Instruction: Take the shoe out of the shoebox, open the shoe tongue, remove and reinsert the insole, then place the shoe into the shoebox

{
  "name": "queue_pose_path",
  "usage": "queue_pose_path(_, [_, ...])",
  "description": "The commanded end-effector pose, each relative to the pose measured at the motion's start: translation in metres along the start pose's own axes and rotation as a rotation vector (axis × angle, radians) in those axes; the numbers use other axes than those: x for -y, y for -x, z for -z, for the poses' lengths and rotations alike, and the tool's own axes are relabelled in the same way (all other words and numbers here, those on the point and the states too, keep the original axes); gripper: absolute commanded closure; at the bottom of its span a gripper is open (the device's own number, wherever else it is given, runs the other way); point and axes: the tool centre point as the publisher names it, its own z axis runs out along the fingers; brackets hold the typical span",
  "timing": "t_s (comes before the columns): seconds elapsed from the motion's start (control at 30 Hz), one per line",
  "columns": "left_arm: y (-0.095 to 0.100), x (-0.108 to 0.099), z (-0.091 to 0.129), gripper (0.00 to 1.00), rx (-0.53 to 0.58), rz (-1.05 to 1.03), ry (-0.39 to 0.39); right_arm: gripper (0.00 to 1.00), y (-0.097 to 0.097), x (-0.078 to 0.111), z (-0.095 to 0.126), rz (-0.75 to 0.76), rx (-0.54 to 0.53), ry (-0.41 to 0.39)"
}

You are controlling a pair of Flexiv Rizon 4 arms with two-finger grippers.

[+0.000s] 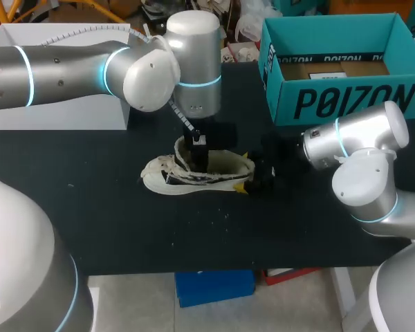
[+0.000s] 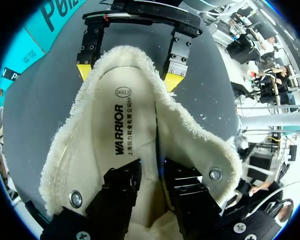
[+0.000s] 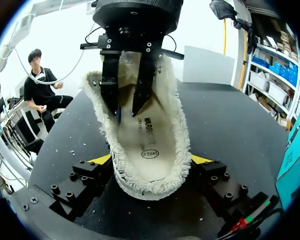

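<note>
A cream low shoe (image 1: 167,180) with a fleecy lining lies on the black table (image 1: 124,228), heel toward my right arm. Its printed insole (image 2: 120,130) lies flat inside. My left gripper (image 1: 198,153) comes straight down into the shoe's opening. Its black fingers (image 2: 122,185) stand slightly apart over the insole, open, with the tips in plain view. My right gripper (image 3: 150,160) has its yellow fingertips (image 2: 84,71) pressed on both sides of the heel (image 3: 145,187), shut on it. The teal shoebox (image 1: 346,100) stands open at the back right.
A white box (image 1: 55,114) stands at the back left, under my left arm. The table's front edge (image 1: 214,266) runs below the shoe. Bare table lies in front of the shoe and to its left.
</note>
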Motion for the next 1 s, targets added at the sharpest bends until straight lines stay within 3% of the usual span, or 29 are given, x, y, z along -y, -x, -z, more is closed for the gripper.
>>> queue_pose_path(0.03, [-0.01, 0.005, -0.003, 0.71, 0.106, 0.046, 0.098, 1.0, 0.002, 0.001, 0.0, -0.003, 0.001, -0.002])
queue_pose_path(0.53, [0.007, -0.014, -0.016, 0.64, 0.427, 0.151, 0.215, 1.0, 0.002, 0.001, 0.0, -0.003, 0.001, -0.002])
queue_pose_path(1.0, [0.035, -0.03, -0.019, 0.69, 0.627, 0.131, 0.134, 1.0, 0.002, 0.001, 0.0, -0.003, 0.001, -0.002])
